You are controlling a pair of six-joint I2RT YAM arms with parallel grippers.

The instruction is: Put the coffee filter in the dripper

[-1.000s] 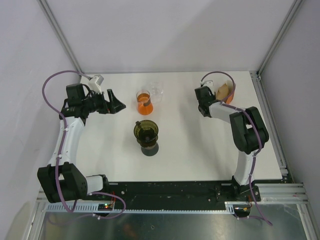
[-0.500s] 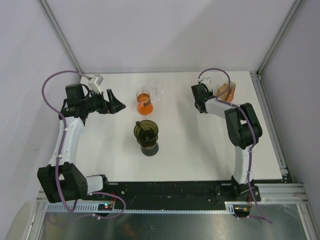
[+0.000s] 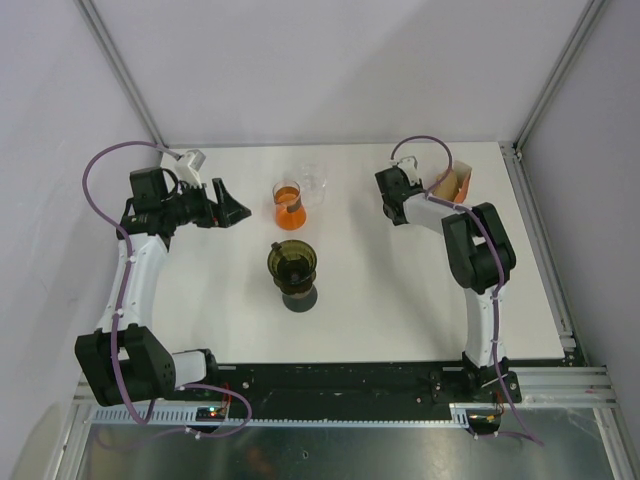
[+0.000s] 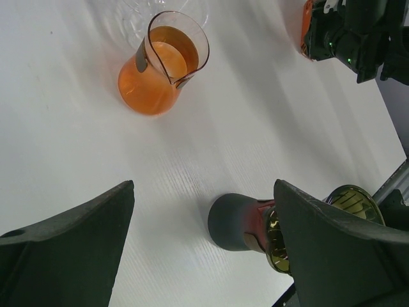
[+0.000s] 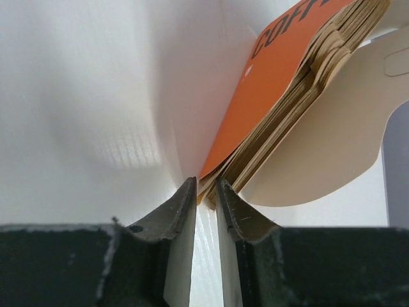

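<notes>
Filters (image 5: pixel 300 96) (corner hidden) at right pincer (image 5: pixel 206 187)

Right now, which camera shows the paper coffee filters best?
Right wrist view: the coffee filters fill it, layered brown edges clear. The top view shows only a tan patch; the left wrist view just an orange sliver of their packet.

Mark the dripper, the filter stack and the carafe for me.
dripper (image 3: pixel 273 260): top external view, left rim of the olive cone.
filter stack (image 5: pixel 303 89): right wrist view, layered brown paper edges.
carafe (image 4: pixel 150 93): left wrist view, orange-filled glass body.
</notes>
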